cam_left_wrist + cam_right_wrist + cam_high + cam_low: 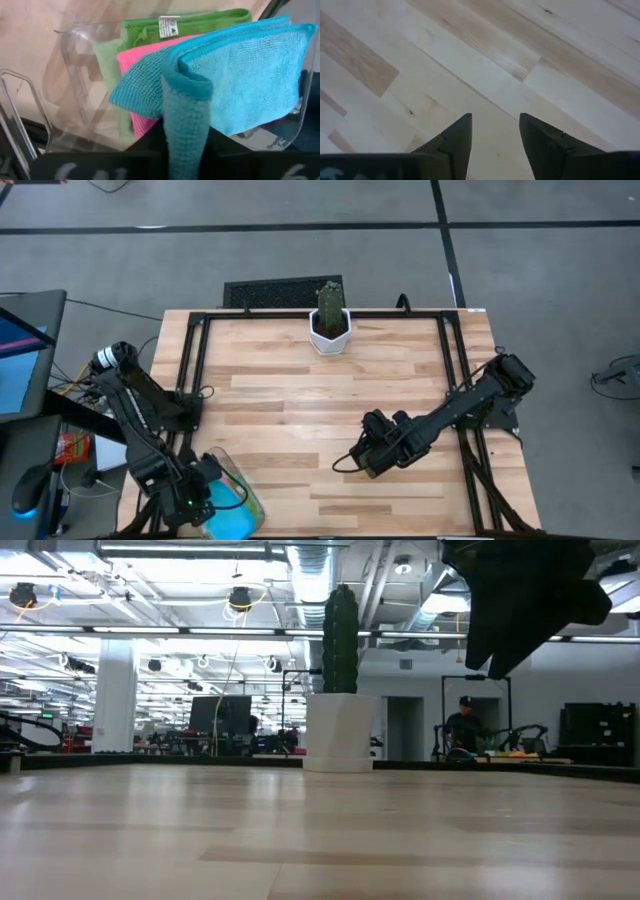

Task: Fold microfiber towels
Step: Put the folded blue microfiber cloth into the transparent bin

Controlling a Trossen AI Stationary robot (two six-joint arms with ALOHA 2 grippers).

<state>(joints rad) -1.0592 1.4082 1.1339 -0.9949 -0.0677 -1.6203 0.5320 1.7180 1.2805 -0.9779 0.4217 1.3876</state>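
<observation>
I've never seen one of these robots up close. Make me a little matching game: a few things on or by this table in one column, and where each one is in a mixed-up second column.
Things:
1. blue towel
2. cactus pot
3. right gripper
4. clear bin

Places:
A. over bare wood near the table's middle, jaws open
B. at the table's far edge, centred
C. at the table's near left corner
D. pinched between the left gripper's jaws, over the bin

Pairs: 1-D, 2-B, 3-A, 4-C
</observation>
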